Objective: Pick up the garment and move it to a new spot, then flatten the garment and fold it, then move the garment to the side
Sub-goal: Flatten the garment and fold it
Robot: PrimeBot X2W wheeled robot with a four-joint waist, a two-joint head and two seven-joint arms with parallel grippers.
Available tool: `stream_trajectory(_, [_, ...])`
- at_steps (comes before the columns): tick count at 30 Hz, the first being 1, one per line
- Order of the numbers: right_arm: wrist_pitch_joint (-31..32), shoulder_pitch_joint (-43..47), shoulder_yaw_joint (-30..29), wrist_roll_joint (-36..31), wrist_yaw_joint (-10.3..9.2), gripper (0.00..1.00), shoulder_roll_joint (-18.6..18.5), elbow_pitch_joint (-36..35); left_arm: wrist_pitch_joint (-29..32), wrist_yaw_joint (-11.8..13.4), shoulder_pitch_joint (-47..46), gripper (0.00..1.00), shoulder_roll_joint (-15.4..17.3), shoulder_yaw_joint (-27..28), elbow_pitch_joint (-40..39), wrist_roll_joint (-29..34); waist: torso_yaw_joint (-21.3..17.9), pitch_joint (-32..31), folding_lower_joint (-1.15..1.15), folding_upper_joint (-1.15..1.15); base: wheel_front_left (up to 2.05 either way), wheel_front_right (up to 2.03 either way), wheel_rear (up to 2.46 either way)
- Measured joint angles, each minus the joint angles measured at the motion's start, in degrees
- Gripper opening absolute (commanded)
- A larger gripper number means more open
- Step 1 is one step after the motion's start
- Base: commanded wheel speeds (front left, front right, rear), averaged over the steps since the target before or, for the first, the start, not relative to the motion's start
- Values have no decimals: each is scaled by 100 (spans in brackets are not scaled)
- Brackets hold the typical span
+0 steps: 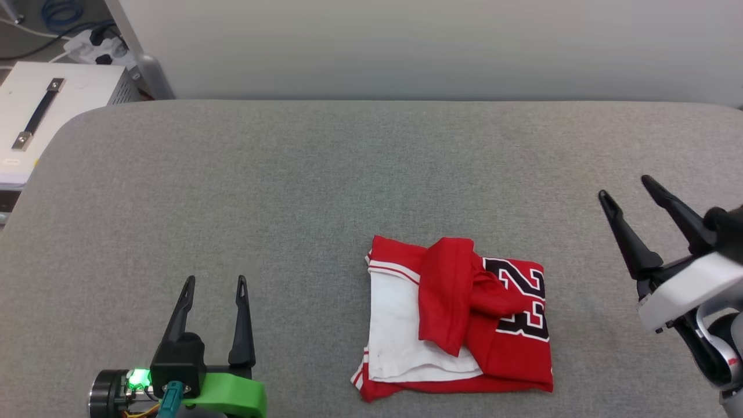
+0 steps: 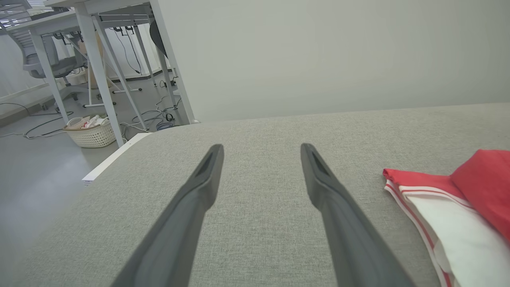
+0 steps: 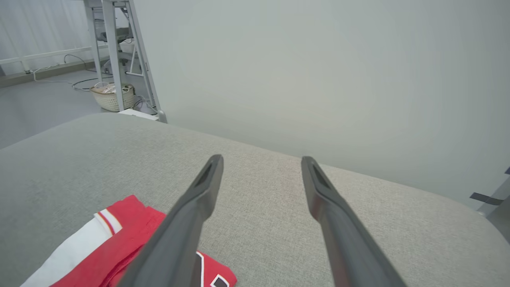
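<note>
Head view, approx 5 o'clock of grey surface (image 1: pixel 290 174): garment (image 1: pixel 458 319) as compact folded bundle, number print at its 3 o'clock side, white sleeve panel at 9, loose red flap draped across the middle. At 7 o'clock, left end effector (image 1: pixel 215 280), released, nothing btwn fingers, well apart from cloth. At 3 o'clock, right end effector (image 1: pixel 625 187), likewise released and empty, fingers tilted toward 11. Prob. parked clear on both sides so as not to drag the fold. Judged: fold done, shift to side not yet made. Flap on top not tucked, so likely to slip if gripped at one edge only; better pinched thru all layers.
</note>
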Motion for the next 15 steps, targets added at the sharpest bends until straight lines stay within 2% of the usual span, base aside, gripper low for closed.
stream_trajectory(4, [-780,542,-790,-771,0,100,559,-140,1,1,76,100,19,9,-43,0,-125,-160,0,0,0,0,0])
stream_trajectory(6, [-967,806,-1066,-1158,0,100,822,-293,0,2,111,100,38,-1,-60,12,-171,-236,0,0,0,0,0])
stream_trajectory(11, [-1103,1504,-1635,-1677,0,100,1635,-627,1,25,229,100,81,-34,-100,42,-269,-418,-1,0,0,0,0])
stream_trajectory(15, [-1134,1935,-1863,-1885,0,100,2118,-832,1,25,280,100,101,-81,-101,41,-304,-510,0,0,0,0,0])
